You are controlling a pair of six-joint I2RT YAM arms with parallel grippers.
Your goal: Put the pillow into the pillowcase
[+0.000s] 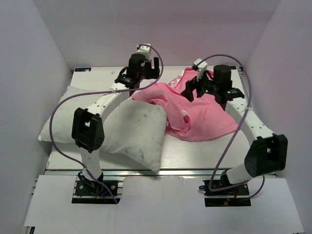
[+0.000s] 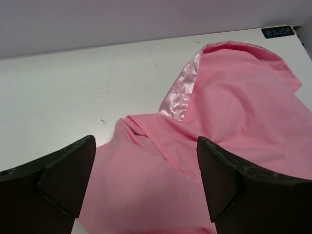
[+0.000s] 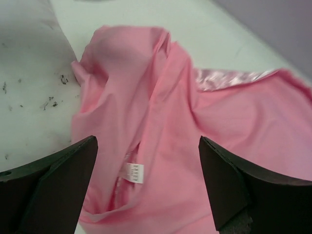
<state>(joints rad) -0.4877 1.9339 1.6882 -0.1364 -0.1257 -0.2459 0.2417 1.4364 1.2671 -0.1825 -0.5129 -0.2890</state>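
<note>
The white pillow (image 1: 124, 129) with small dark specks lies on the left half of the table. Its corner also shows in the right wrist view (image 3: 29, 73). The pink pillowcase (image 1: 207, 117) lies crumpled to its right, one edge draped against the pillow. My left gripper (image 1: 155, 73) hovers over the pillowcase's back left part, open, with pink cloth (image 2: 234, 112) below the gap and nothing between its fingers (image 2: 63, 175). My right gripper (image 1: 191, 87) hangs open above the pillowcase (image 3: 161, 112), over a fold with a small white label (image 3: 134, 173).
A shiny satin strip (image 2: 183, 90) of the pillowcase's other side shows at a fold. White walls close in the table (image 1: 204, 156) on three sides. A dark label (image 2: 278, 32) is stuck at the back edge.
</note>
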